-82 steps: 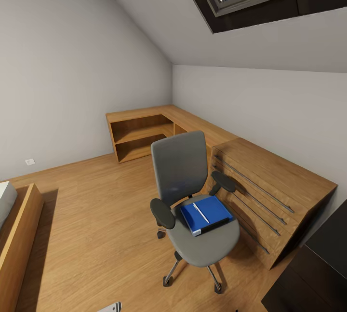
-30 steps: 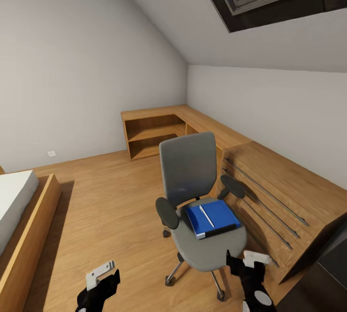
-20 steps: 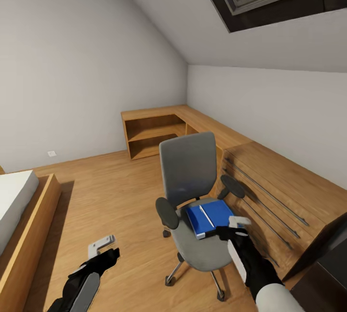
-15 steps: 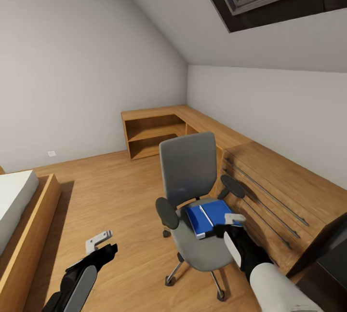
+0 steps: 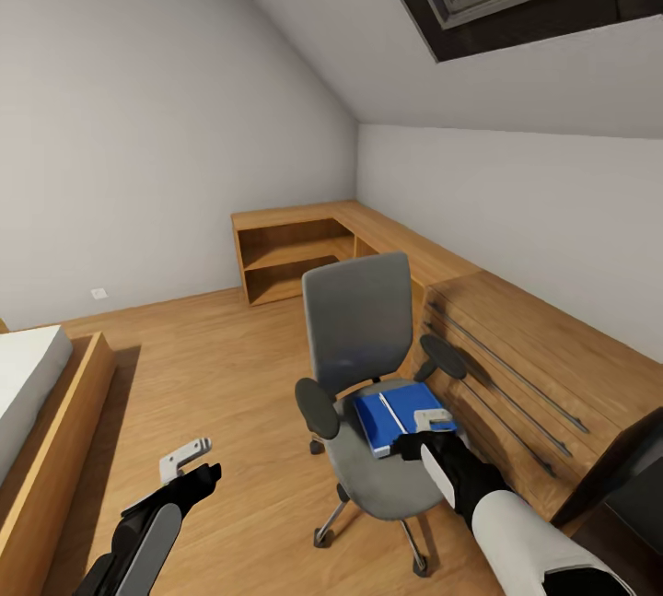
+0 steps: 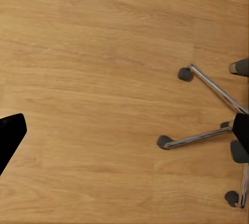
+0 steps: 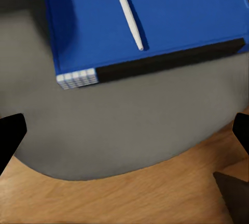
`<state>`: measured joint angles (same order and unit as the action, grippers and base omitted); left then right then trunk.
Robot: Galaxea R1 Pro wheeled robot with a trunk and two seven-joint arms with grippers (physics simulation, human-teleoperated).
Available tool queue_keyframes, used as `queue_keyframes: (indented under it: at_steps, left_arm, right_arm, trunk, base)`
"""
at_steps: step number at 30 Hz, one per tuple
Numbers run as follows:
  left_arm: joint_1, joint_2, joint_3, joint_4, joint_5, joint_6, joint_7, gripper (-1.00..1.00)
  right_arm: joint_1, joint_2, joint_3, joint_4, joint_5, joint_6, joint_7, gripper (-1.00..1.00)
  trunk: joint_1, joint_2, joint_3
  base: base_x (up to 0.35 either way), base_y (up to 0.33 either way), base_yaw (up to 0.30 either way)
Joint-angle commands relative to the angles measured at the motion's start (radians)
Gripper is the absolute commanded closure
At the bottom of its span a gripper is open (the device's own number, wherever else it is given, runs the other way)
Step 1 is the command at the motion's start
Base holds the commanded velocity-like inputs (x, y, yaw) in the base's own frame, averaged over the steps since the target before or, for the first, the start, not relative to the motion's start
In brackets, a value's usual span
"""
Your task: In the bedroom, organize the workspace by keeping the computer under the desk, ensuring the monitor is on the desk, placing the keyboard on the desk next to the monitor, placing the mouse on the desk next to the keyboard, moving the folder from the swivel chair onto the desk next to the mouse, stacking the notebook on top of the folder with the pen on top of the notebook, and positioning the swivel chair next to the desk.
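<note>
One folder (image 5: pixel 398 415), one swivel chair (image 5: pixel 364 366).

Swivel chair (image 5: pixel 382 412) seat: folder (image 5: pixel 391 416), probably pen (image 7: pixel 127 15)

The chair (image 5: pixel 368 393) stands on the floor (image 5: pixel 230 393) just beside the shelving (image 5: pixel 516 366) at its right. The folder (image 5: pixel 391 419) lies on its seat, a pen (image 7: pixel 127 14) on top. A bed (image 5: pixel 28 412) lies far left.
</note>
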<state>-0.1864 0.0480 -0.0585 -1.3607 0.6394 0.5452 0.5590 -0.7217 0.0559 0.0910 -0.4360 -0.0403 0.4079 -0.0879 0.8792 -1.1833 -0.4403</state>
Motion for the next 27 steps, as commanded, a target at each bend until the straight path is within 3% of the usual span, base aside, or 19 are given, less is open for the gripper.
queue_keyframes:
  at_steps: [1, 12, 20, 27]
  left_arm:
    - [-0.001, 0.001, -0.003, -0.001, 0.01, 0.001, 0.01, -1.0]
    - [-0.001, 0.001, -0.002, 0.004, 0.01, 0.001, 0.012, -1.0]
    - [-0.001, 0.001, -0.001, 0.03, 0.01, 0.001, 0.017, -1.0]
    - [-0.001, 0.0, -0.001, 0.033, 0.01, 0.001, 0.018, -1.0]
  right_arm:
    - [0.0, -0.001, 0.008, -0.002, -0.004, 0.006, -0.003, -1.0]
    - [-0.001, -0.001, 0.01, -0.003, -0.004, 0.009, 0.003, -1.0]
    - [-0.001, -0.006, 0.007, -0.003, -0.005, 0.009, 0.002, -1.0]
    - [-0.001, -0.011, 0.007, -0.003, -0.005, 0.006, 0.001, -1.0]
  trunk:
    - [0.0, -0.001, -0.001]
    - [0.0, -0.001, -0.001]
    - [0.0, -0.001, -0.001]
    - [0.0, -0.001, -0.001]
  base:
    - [0.091, -0.152, 0.0]
    - [0.144, -0.204, 0.165]
    - [0.031, -0.039, 0.263]
    - [0.003, -0.003, 0.081]
